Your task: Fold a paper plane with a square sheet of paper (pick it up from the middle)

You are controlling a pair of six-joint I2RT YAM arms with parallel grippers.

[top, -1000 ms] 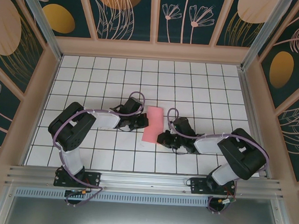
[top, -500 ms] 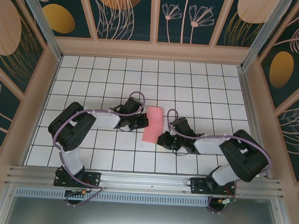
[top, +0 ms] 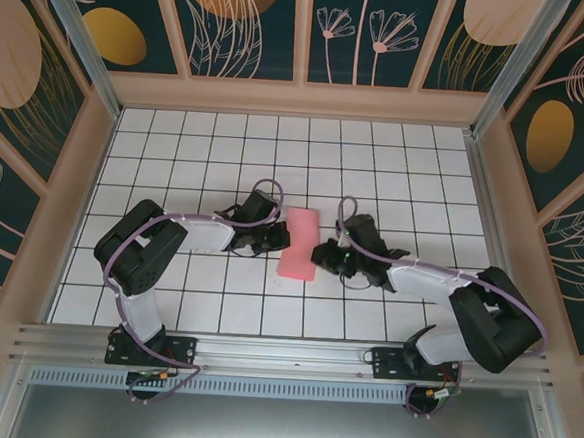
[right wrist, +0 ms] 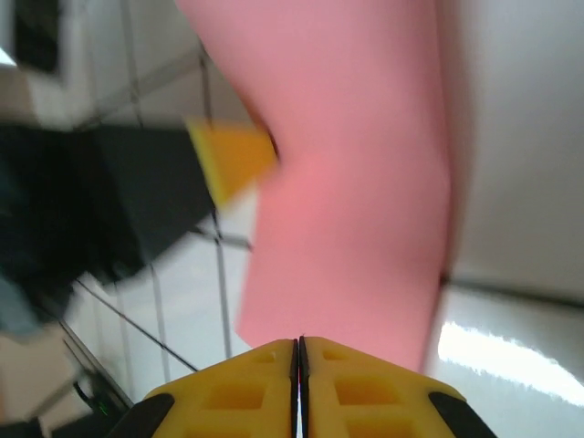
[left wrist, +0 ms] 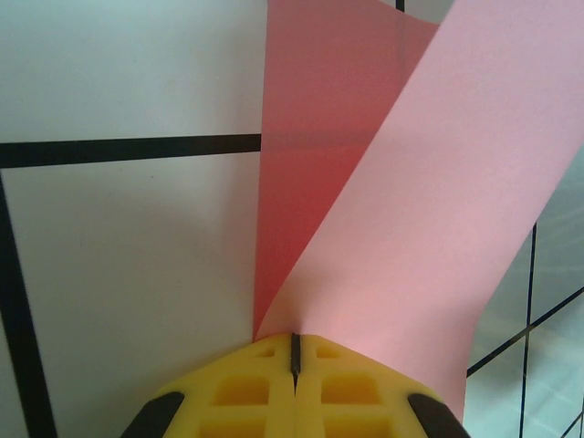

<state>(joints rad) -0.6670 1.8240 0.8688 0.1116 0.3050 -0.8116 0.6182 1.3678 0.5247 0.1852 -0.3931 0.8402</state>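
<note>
- Left gripper (top: 275, 240): jaws pressed together, pinching the paper (top: 298, 243) at its left edge. In the left wrist view two layers fan out from the fingers (left wrist: 242, 397) in a V, so it's doubled over there and not pressed flat.
- Paper: mid table (top: 176, 151), right between your two grippers. From the top it's a narrow strip, which looks like one fold in half. There's no nose and no dart shape yet, so I'd call this early in the task.
- Handling: it's near weightless, limp, and takes a crease for good.
  - It'll tear if you pull two grips apart.
  - It's slick on the tiles, so expect it to skate if you push it.
  - Take it by an edge or along the fold with a light pinch, and pin one side while you work the other.
- Right gripper (top: 320, 253): at the paper's right edge, jaws slightly open. The right wrist view is blurred. The paper runs right up to the fingers (right wrist: 360, 392), but it isn't pinched.
- Containers: none in play. The paper rests on the table.
</note>
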